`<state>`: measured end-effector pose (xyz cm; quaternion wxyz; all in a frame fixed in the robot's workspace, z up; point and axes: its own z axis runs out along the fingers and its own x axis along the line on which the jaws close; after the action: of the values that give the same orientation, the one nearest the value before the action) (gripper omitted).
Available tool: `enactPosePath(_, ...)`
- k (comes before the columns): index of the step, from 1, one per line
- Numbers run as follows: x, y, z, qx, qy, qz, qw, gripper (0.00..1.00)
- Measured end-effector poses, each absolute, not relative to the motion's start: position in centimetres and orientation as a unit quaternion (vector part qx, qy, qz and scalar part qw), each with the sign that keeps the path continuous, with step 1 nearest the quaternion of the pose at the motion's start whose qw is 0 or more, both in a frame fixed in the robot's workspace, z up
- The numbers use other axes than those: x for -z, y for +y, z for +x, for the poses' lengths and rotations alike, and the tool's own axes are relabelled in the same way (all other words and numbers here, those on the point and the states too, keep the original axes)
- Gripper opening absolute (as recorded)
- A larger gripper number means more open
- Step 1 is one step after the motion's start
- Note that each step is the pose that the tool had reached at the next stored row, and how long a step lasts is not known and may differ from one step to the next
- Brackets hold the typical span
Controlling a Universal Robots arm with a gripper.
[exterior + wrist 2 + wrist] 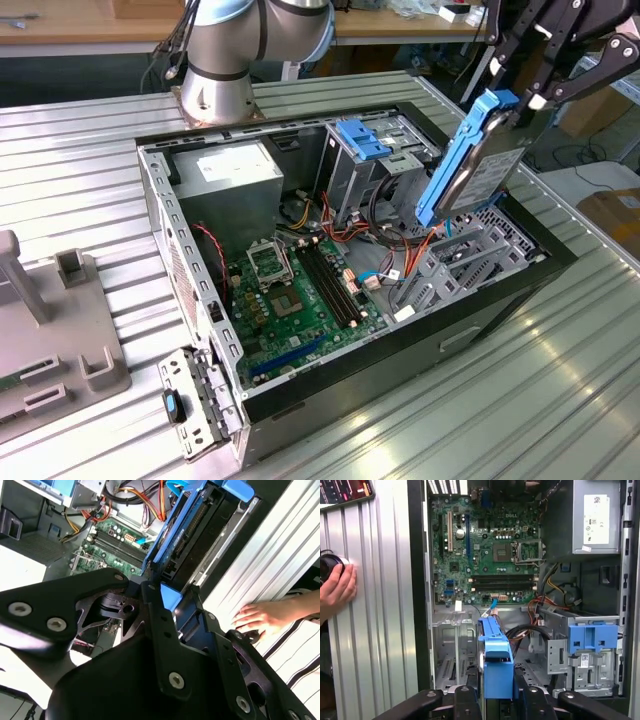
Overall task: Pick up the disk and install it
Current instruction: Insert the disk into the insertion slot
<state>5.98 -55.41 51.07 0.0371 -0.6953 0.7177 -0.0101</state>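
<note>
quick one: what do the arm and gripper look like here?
The arm is silver-grey with fat cylindrical joints, a pale blue band, and dark cables beside its base. The gripper is matte black: flat-bar linkage fingers pinned with silver screw heads.

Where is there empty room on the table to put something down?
The ribbed table is bare along the long side of the computer case, toward the exterior view's right. A narrower strip lies between the case and the grey fixture. Inside it's crowded: cables, motherboard, the disk above. A hand rests on the table.
</note>
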Motion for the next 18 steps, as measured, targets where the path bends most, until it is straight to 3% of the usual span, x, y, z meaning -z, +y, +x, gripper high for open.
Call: enactPosePath(18,-49.6,-56.8,7.9,0.012,0.746,-0.665,0.036,0.36)
